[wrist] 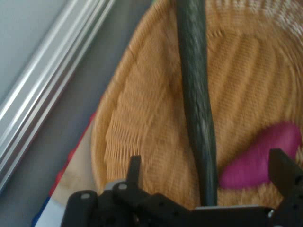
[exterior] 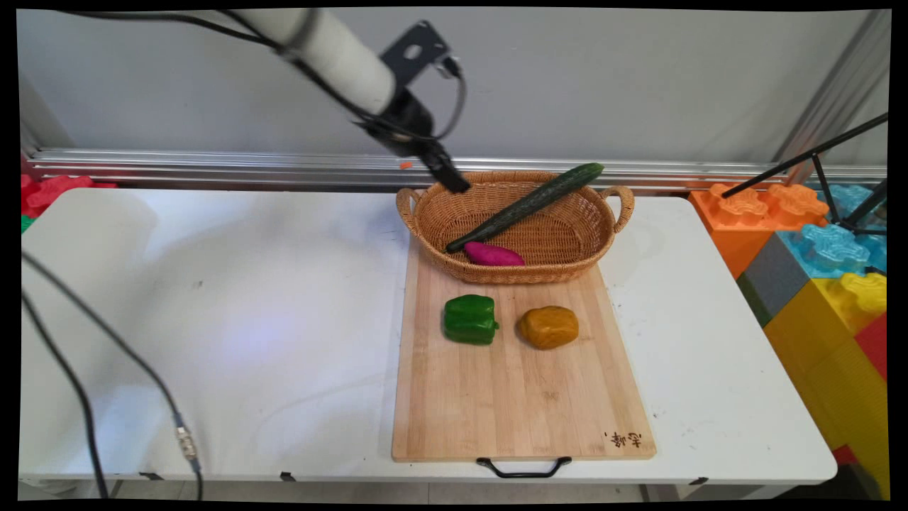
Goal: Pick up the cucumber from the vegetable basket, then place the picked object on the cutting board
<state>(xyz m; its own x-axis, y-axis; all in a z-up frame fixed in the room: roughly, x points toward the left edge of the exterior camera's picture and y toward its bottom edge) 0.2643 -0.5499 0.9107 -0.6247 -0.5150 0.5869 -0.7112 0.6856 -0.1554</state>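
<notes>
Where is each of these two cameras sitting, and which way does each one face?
Main view: fixed above the table's near side, looking down across it to the wall; shows the white arm and gripper over the basket's left rim.
Hand view: on the hand, looking along the open fingers into the basket; only the black linkage shows.
Shared: basket, cucumber, purple sweet potato. Only the main view shows the cutting board, green pepper and the brown vegetable.
</notes>
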